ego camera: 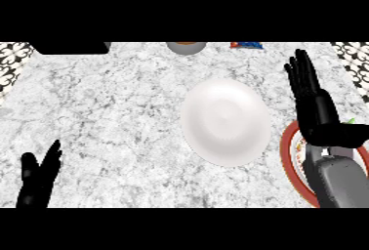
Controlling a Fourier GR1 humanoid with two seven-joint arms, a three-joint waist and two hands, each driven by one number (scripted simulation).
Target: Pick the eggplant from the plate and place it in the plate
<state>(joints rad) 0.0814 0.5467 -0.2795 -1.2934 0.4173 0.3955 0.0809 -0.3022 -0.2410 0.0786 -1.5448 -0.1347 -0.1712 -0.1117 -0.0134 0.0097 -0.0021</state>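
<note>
The right hand (315,100), fingers straight and apart, hovers over the red-rimmed plate (290,161), hiding the eggplant beneath; the white plate (225,122) lies just left

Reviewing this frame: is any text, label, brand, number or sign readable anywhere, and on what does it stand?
No readable text anywhere.
Blue and orange packet at the counter's far edge: may carry print, too blurred to read.
White plate, red-rimmed plate, marble counter: no markings visible.

A grey-veined marble counter (108,112) carries a white plate (225,122) and, at its right edge, a red-rimmed plate (288,151).
</note>
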